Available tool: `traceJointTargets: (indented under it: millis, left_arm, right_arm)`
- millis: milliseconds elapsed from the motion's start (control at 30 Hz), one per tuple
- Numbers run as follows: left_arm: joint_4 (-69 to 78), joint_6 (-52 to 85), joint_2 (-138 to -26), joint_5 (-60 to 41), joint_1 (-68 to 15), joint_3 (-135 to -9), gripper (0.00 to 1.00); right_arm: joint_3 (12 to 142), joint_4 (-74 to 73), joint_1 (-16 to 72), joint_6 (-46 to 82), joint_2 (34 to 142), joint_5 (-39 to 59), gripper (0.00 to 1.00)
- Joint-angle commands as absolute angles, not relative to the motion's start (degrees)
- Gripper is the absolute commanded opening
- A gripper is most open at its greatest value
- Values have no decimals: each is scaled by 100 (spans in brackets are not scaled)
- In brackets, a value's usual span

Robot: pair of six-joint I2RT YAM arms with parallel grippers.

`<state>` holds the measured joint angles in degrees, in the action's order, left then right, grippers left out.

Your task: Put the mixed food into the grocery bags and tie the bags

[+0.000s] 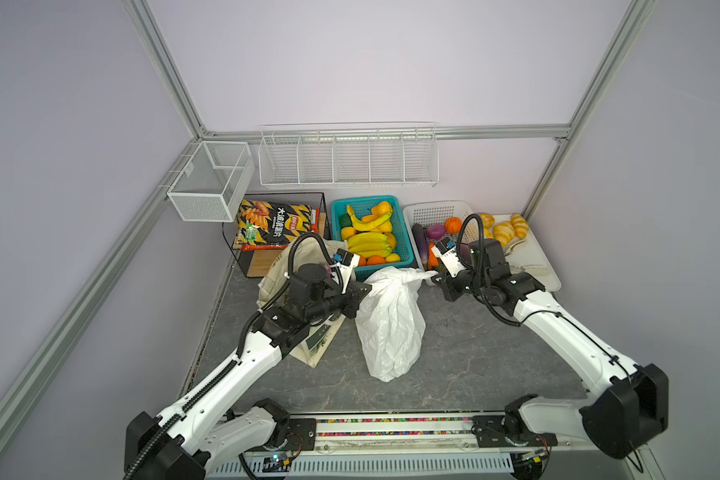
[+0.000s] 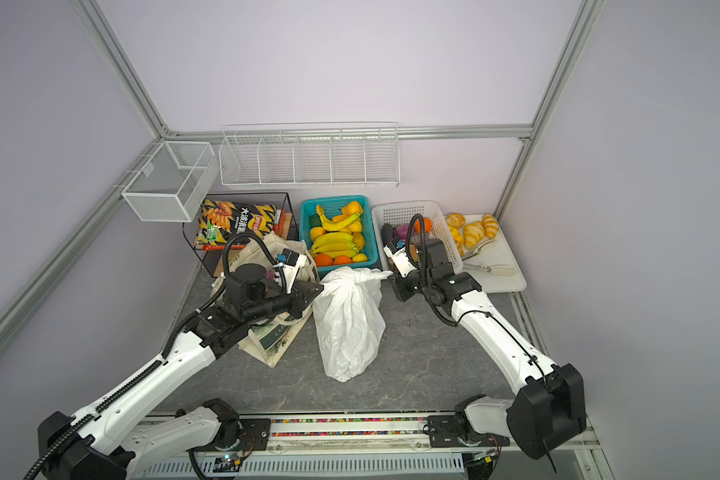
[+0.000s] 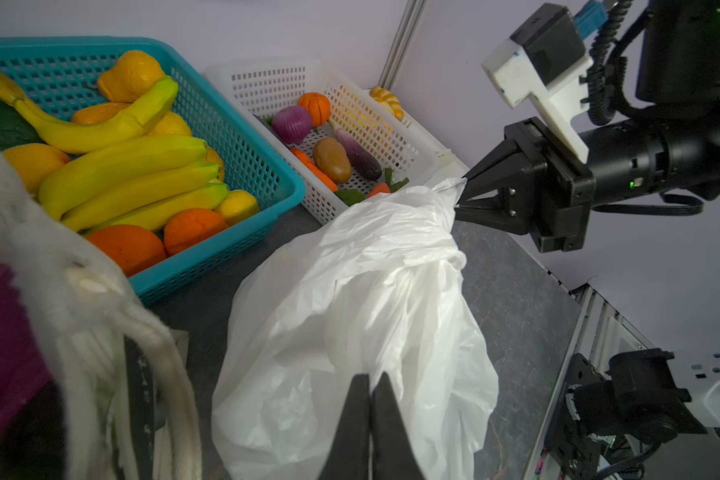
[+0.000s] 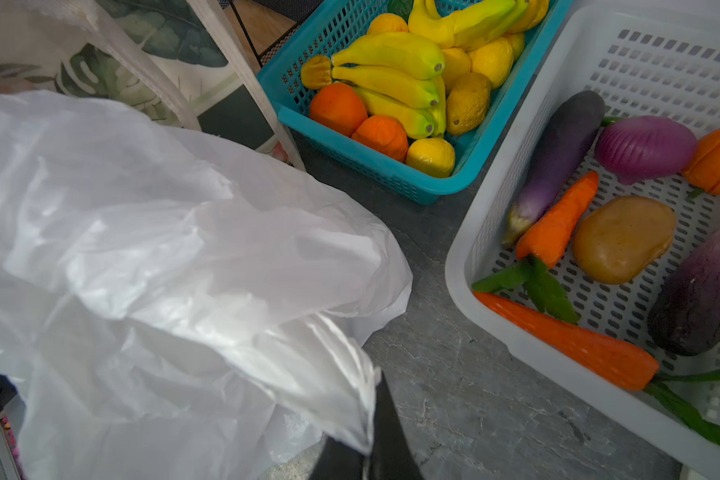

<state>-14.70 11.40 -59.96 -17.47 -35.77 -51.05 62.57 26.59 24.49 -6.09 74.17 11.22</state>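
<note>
Left gripper (image 3: 368, 415) shut, empty; right gripper (image 3: 461, 193), jaws pinching one end of white plastic bag (image 1: 391, 324), centre-scene; teal basket (image 1: 364, 199): bananas (image 1: 368, 243), oranges (image 1: 376, 260); white basket (image 4: 495, 187): aubergines (image 4: 558, 158), carrots (image 4: 558, 220), potato (image 4: 624, 239), purple onion (image 4: 645, 147); purple packet (image 3: 1, 332) inside canvas tote (image 1: 319, 343); Lay's chip bag (image 1: 273, 226), top views only

bags 2 — tote (image 2: 269, 338), plastic bag (image 1: 391, 324) | plastic baskets 2 — teal (image 3: 242, 137), white (image 1: 433, 212) | mesh box (image 1: 208, 183) 1 | wall rack (image 1: 348, 160) 1, five bays | black wire bin (image 1: 283, 197) 1 | tray (image 1: 537, 257) 1 | chip bag (image 1: 275, 226) 1 | purple packet (image 3: 1, 332) 1 | carrots (image 4: 558, 224) 2 | eggplants (image 4: 558, 158) 2 | onion (image 4: 645, 147) 1 | potato (image 4: 624, 239) 1 | oranges (image 4: 337, 108) 2 | pastries (image 1: 504, 232) at least 3 | bananas (image 4: 391, 83) overlapped, count unclear
</note>
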Motion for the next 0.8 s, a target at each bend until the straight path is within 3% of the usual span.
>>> traceJointTargets:
  millis: [0,200,533,700,767]
  left_arm:
    - [-2075,910,-5906,-1016,-3528,-5250,0]
    - [-2379,695,-5865,-484,-3517,-5158,0]
    - [-2365,648,-5889,-266,-3530,-4992,0]
    - [-1372,957,-5722,-1440,-3542,-4781,0]
    - [-875,1208,-5807,-2039,-3549,-4771,13]
  right_arm:
    - [6006,2979,2414,-250,7287,-413,7]
    - [5944,3177,2405,-90,7301,-1262,7]
    - [5774,3247,2256,-13,7248,-1809,7]
    - [5574,2677,2385,-284,6952,-708,7]
    - [5568,2602,2393,-255,6905,-531,7]
